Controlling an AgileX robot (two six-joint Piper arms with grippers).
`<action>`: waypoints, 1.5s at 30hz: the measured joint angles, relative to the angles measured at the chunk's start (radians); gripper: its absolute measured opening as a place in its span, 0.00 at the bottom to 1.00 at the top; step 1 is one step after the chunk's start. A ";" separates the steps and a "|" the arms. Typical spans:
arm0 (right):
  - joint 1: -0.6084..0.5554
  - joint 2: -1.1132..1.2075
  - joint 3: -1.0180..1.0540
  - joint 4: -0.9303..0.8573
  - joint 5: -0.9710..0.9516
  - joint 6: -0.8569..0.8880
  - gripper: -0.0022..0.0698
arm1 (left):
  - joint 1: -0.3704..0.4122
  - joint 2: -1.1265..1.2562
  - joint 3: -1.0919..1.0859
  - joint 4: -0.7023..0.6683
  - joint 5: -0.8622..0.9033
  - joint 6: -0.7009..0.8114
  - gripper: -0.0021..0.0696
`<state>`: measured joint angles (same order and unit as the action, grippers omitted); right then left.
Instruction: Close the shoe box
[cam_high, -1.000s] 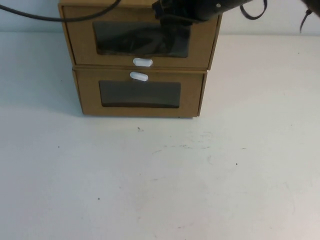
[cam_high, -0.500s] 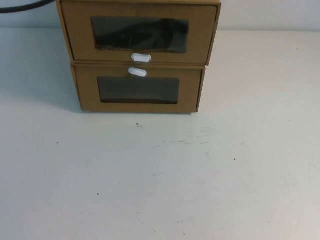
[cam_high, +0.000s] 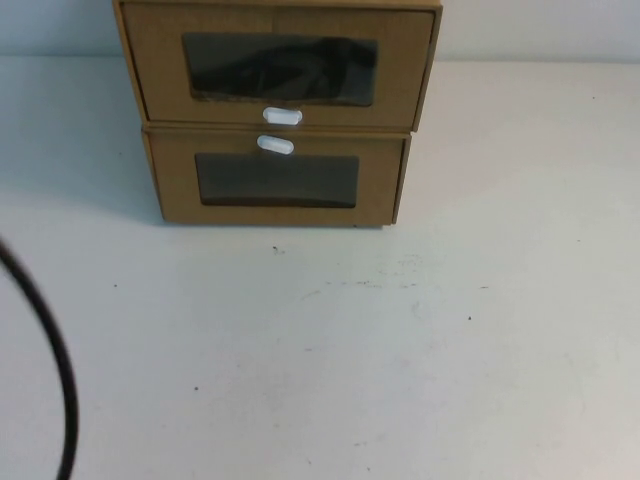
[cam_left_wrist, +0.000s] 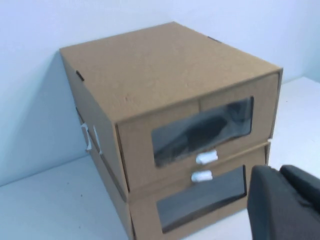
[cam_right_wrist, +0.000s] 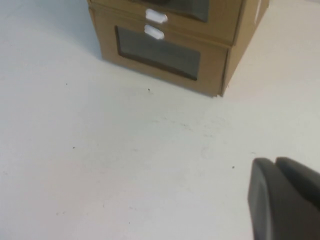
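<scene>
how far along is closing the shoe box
It looks done: the shoe box, the upper one, sits with its front about flush above the lower box. Nothing is in hand: the left claw and right claw are clear of both. Little seems left.

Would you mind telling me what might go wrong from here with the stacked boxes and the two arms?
The shoe box sits on top of its twin box, so a careless nudge might shift the stack. A black cable crosses the table's near left and may snag. The left gripper is near the boxes' fronts and the right gripper is over bare table; both appear shut.
</scene>
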<state>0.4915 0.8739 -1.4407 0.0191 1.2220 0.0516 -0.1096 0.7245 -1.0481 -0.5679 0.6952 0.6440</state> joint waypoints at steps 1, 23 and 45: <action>0.000 -0.061 0.079 -0.004 -0.029 0.012 0.01 | 0.000 -0.062 0.072 -0.010 -0.027 0.006 0.02; 0.000 -0.844 1.284 0.069 -0.977 0.114 0.01 | 0.000 -0.737 1.021 -0.088 -0.536 0.028 0.02; 0.000 -0.846 1.411 0.084 -1.045 0.114 0.01 | 0.000 -0.737 1.075 -0.123 -0.506 0.016 0.02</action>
<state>0.4915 0.0275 -0.0292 0.1032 0.1773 0.1660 -0.1096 -0.0122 0.0266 -0.6911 0.1892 0.6601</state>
